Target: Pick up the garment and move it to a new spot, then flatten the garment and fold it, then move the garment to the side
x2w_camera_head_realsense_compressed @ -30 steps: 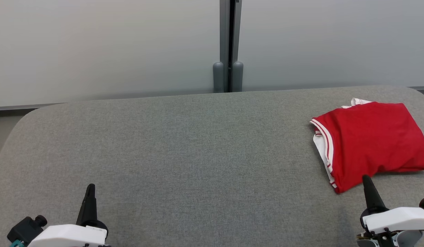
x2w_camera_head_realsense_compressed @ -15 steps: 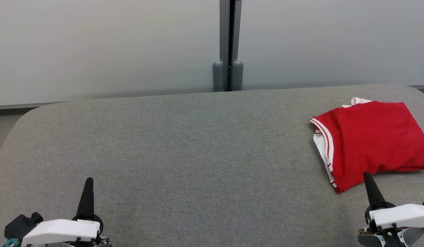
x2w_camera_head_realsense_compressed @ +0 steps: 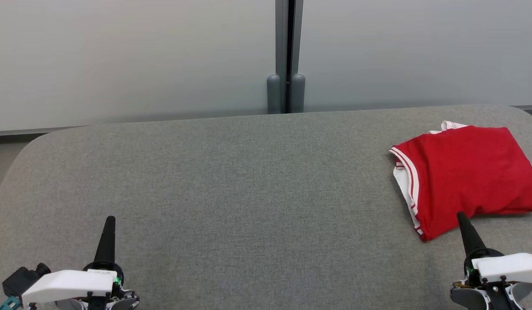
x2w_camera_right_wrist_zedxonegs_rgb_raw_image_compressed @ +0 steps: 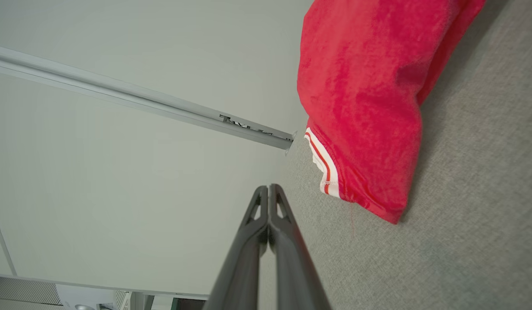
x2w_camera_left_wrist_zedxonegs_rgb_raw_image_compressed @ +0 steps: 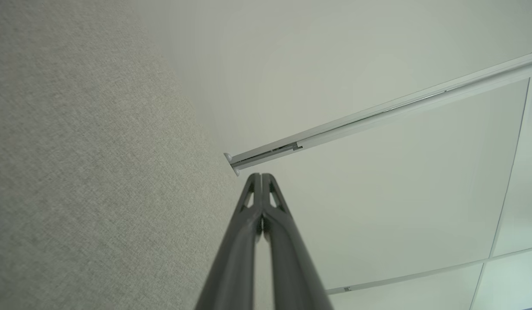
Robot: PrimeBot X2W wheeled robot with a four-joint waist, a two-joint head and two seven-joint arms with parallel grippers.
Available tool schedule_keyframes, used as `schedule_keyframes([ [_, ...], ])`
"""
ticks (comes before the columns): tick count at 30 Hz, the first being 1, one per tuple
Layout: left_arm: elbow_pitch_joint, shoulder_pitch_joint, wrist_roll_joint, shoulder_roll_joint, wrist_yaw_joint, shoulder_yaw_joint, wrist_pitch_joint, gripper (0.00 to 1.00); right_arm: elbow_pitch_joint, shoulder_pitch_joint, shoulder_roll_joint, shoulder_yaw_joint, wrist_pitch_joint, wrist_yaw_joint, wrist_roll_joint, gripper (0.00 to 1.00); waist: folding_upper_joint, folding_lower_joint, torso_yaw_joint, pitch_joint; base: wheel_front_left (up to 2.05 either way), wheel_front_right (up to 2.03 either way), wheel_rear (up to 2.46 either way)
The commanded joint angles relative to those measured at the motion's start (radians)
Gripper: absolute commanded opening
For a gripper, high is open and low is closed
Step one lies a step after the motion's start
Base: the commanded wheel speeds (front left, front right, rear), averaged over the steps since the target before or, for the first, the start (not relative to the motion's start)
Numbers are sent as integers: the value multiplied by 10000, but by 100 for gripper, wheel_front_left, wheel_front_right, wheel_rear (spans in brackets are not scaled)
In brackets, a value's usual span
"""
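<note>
Red garment (x2w_camera_head_realsense_compressed: pixel 468 176) lies on desk (x2w_camera_head_realsense_compressed: pixel 248 181), long axis roughly left-right, striped edge (x2w_camera_head_realsense_compressed: pixel 407 174) facing left. Left gripper (x2w_camera_head_realsense_compressed: pixel 110 220) and right gripper (x2w_camera_head_realsense_compressed: pixel 460 216): closed, empty.

Garment (x2w_camera_head_realsense_compressed: pixel 464 176) lies on table (x2w_camera_head_realsense_compressed: pixel 248 181) far right, right gripper (x2w_camera_head_realsense_compressed: pixel 460 215) just near of its near edge, left gripper (x2w_camera_head_realsense_compressed: pixel 110 219) near left, well apart, post (x2w_camera_head_realsense_compressed: pixel 286 92) behind table, centre.

- I see the garment (x2w_camera_head_realsense_compressed: pixel 468 176) bright red, its white edging striped thin red.
- The table (x2w_camera_head_realsense_compressed: pixel 248 181) is plain flecked grey fabric.
- The wall (x2w_camera_head_realsense_compressed: pixel 119 56) reads pale grey, its post (x2w_camera_head_realsense_compressed: pixel 285 56) darker grey.
- Left gripper (x2w_camera_head_realsense_compressed: pixel 110 220) and right gripper (x2w_camera_head_realsense_compressed: pixel 461 216): black fingers, white housings.
</note>
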Motion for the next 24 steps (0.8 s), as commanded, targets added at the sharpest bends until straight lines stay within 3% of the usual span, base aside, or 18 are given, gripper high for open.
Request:
schedule_keyframes([
  [1, -110, -288, -179, 44, -55, 71, 56, 0, -107, -168, -27, -70, 69, 3, 187, 0, 0, 0, 0, 3, 0, 0, 0],
  [24, -198, -518, -1963, 11, -118, 238, 541, 0, -205, -262, 120, -403, 560, 4, 1795, 0, 0, -1, -7, 81, 0, 0, 0],
])
